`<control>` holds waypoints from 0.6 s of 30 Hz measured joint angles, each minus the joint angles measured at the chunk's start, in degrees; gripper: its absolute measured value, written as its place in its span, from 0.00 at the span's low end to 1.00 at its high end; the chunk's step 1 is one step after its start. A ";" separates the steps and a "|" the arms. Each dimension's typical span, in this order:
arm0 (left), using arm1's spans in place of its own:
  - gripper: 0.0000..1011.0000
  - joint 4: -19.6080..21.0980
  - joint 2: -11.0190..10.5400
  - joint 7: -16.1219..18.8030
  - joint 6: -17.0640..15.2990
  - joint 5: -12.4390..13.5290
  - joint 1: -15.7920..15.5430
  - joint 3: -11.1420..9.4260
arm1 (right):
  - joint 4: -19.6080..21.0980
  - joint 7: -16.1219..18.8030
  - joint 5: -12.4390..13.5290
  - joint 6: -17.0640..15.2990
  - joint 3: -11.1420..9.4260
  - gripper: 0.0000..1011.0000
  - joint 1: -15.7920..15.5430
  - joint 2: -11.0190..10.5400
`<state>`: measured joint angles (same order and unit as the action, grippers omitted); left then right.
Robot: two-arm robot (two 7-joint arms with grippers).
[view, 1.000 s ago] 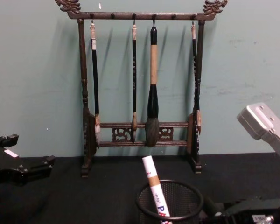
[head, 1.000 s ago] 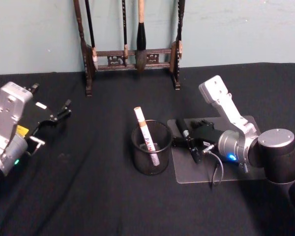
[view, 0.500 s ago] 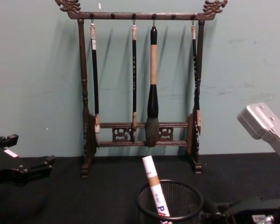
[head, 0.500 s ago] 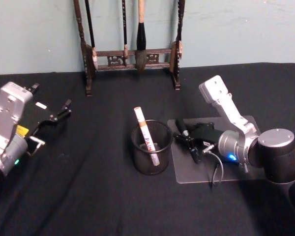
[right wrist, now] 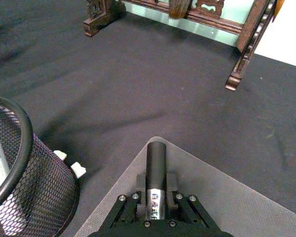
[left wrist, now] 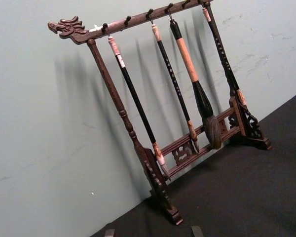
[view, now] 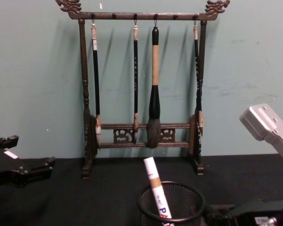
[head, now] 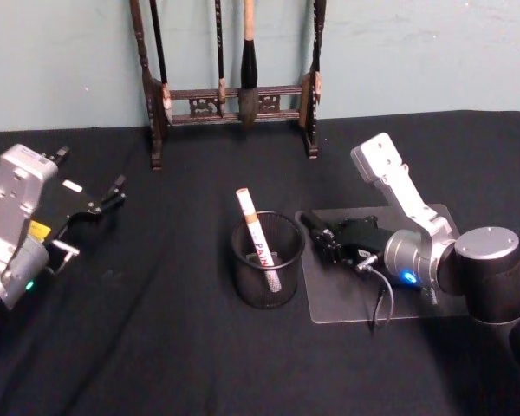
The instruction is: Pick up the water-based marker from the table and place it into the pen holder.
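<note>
Black cloth covers the counter point(head: 156, 347). At its nine o'clock side your left pincer point(head: 91, 217) sits parked with its fingers spread, unchanged. At centre the pen holder point(head: 267, 269) has not moved. It holds a white paint pen point(head: 253, 227) leaning toward eleven o'clock. At three o'clock of the holder, your right pincer point(head: 329, 245) is pinching the water-based marker point(right wrist: 156, 168) over the grey mat point(head: 399, 299). A second ago that marker lay long and diagonal across the mat. Now it shows shorter, its dark cap swung toward nine o'clock, nearer the holder's rim. Read that as the grasp made and the lift not yet begun; you likely still have to carry it over the rim.
</note>
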<state>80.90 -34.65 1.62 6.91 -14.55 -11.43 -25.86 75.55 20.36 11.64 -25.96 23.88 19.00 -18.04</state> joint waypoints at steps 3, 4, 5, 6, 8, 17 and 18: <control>0.99 0.00 0.00 0.00 0.00 0.00 0.00 0.00 | 0.00 0.00 0.00 0.00 0.00 0.24 0.00 0.00; 0.99 0.00 0.00 0.00 0.00 0.00 0.00 0.00 | 0.00 0.00 0.00 0.00 0.00 0.24 0.00 0.00; 0.99 0.00 0.00 0.00 0.00 0.00 0.00 0.00 | 0.00 0.00 0.00 0.00 0.00 0.24 0.00 0.00; 0.99 0.00 0.00 0.00 0.00 0.00 0.00 0.00 | 0.00 0.00 0.00 0.00 0.00 0.24 0.00 0.00; 0.99 0.00 0.00 0.00 0.00 0.00 0.00 0.00 | 0.21 0.07 -0.01 0.34 -0.08 0.24 -0.14 -0.01; 0.99 0.00 0.00 0.00 0.00 0.00 0.00 0.00 | 1.95 1.22 1.77 8.85 -2.56 0.24 -1.80 0.00; 0.99 0.00 0.00 0.00 0.00 0.00 0.00 0.00 | 2.14 1.50 2.11 9.97 -2.83 0.24 -2.00 -0.05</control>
<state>80.90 -34.65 1.62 6.91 -14.55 -11.43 -25.86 77.69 21.86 13.75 -15.99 21.05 17.00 -18.09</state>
